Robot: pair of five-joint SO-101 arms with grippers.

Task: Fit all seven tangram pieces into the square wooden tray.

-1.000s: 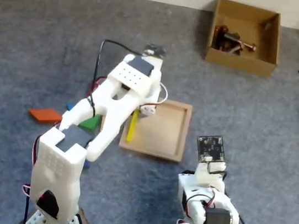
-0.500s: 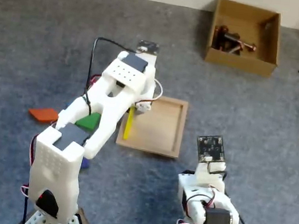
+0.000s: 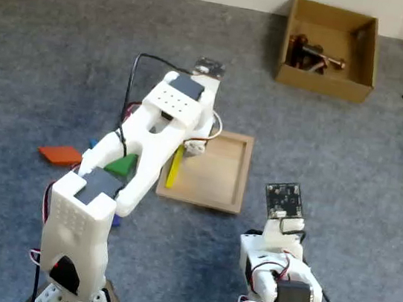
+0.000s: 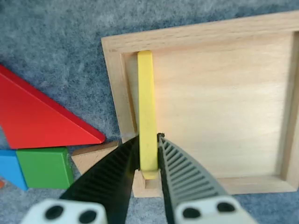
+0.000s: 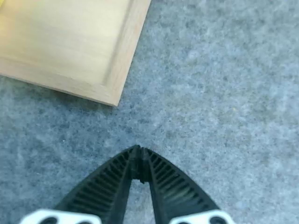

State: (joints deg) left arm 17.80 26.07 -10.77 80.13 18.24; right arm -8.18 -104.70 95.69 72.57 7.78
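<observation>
The left claw [image 4: 147, 137] is closed on a yellow tangram piece [image 4: 145, 98], which is gripped near one end between the two fingers. The piece is held on its thin edge and is laid along the inside of the square wooden tray [image 4: 196, 31], right against the wall that faces the loose pieces. Its far end reaches the tray's inner corner. Whether its lower edge rests on the tray floor cannot be told. Apart from this piece, bare wood is seen inside the tray.

Outside that wall, on the grey tabletop [image 3: 51, 47], a red triangle [image 4: 37, 116] is seen with its tip near the tray's rim. A small plain wooden triangle [image 4: 93, 156] lies just beside the rim, and a green piece [image 4: 44, 167] and a blue piece [image 4: 9, 167] lie side by side, touching. From the high view, an orange piece [image 3: 60, 154] is found farther out, well apart from the tray [image 3: 243, 173], and the left arm is stretched over the green piece [image 3: 121, 164] towards the yellow piece [image 3: 174, 170].

The right claw [image 5: 140, 150] is pressed together with nothing in it and is held over bare tabletop near one corner of the tray [image 5: 70, 42].

A cardboard box [image 3: 322, 85] with small items inside stands at the far side of the tabletop.
</observation>
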